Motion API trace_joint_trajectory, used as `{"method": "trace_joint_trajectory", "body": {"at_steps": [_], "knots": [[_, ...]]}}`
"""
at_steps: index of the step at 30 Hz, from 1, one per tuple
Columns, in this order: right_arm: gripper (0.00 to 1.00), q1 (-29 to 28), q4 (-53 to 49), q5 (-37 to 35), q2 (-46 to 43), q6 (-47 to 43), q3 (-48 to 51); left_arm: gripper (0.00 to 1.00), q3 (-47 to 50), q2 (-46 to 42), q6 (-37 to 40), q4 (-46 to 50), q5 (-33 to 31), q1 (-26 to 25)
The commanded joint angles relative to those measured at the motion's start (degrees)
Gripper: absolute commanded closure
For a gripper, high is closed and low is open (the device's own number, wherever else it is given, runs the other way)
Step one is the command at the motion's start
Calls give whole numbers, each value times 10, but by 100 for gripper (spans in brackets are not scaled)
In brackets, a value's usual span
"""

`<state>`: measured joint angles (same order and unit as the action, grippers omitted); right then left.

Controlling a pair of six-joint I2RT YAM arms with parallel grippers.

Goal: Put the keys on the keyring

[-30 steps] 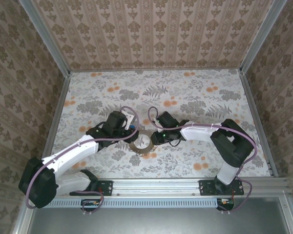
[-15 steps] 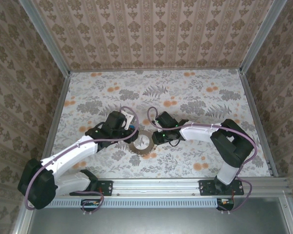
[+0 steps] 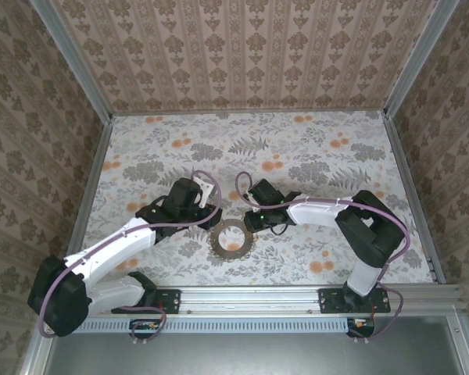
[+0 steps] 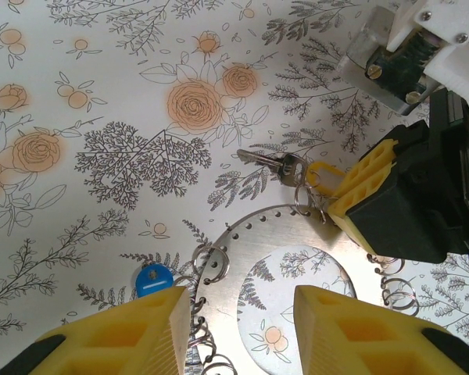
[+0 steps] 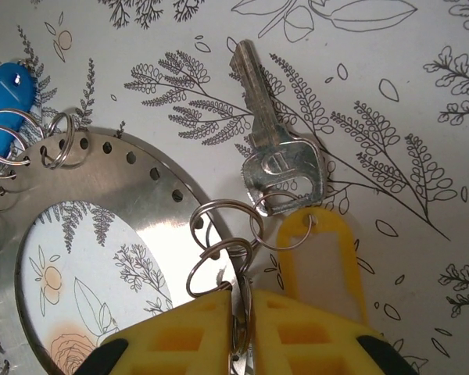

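A flat metal keyring disc (image 4: 242,250) with split rings around its rim lies on the flowered table. My left gripper (image 4: 238,301) hovers open by its far left side, holding nothing. A blue-tagged key (image 4: 153,279) lies at the disc's left rim. A silver key (image 5: 277,148) with an orange-yellow tag (image 5: 320,258) hangs on a small ring beside the disc (image 5: 141,211). My right gripper (image 5: 241,305) is shut on a split ring (image 5: 219,258) at the disc's edge. The blue tag (image 5: 8,90) shows at far left. The red key is out of view.
In the top view the disc (image 3: 229,237) sits between the left gripper (image 3: 207,217) and the right gripper (image 3: 248,224), near the table's front middle. Patterned walls enclose the table on three sides. A metal rail (image 3: 250,297) runs along the near edge.
The left gripper has hardly moved, but the whole disc now shows from above. The disc has shifted slightly toward the front. The right gripper has hardly moved.
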<state>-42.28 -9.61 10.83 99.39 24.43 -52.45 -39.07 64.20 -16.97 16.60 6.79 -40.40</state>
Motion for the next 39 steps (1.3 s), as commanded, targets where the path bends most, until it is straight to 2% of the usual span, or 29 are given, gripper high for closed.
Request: {"method": "trace_joint_trajectory", "body": {"at_steps": [1, 5, 7, 13, 18, 23, 28, 33, 39], "knots": [[85, -3, -15, -10, 7, -3, -13, 60, 3, -13, 11, -1, -3, 4], [98, -3, -20, -17, -7, -8, -13, 60, 2, -18, 11, 3, -7, 4], [100, -3, -24, -22, -20, -17, -12, 60, 2, -21, 12, 3, -8, 3], [100, -7, -4, -28, -112, -89, 11, 60, -7, -29, 16, 11, -11, 3], [100, -27, -32, -40, -231, -203, 6, 62, -28, -57, 25, 23, -14, 4], [100, -65, -39, -25, -343, -314, 29, 65, -56, -103, 42, 24, 8, 2], [100, -88, -41, -38, -422, -366, 71, 65, -70, -153, 53, 10, 48, 1], [100, -88, 2, 49, -475, -375, 101, 66, -72, -171, 75, -14, 124, -12], [100, -60, 57, 178, -506, -339, 103, 74, -62, -215, 97, -40, 196, -54]]}}
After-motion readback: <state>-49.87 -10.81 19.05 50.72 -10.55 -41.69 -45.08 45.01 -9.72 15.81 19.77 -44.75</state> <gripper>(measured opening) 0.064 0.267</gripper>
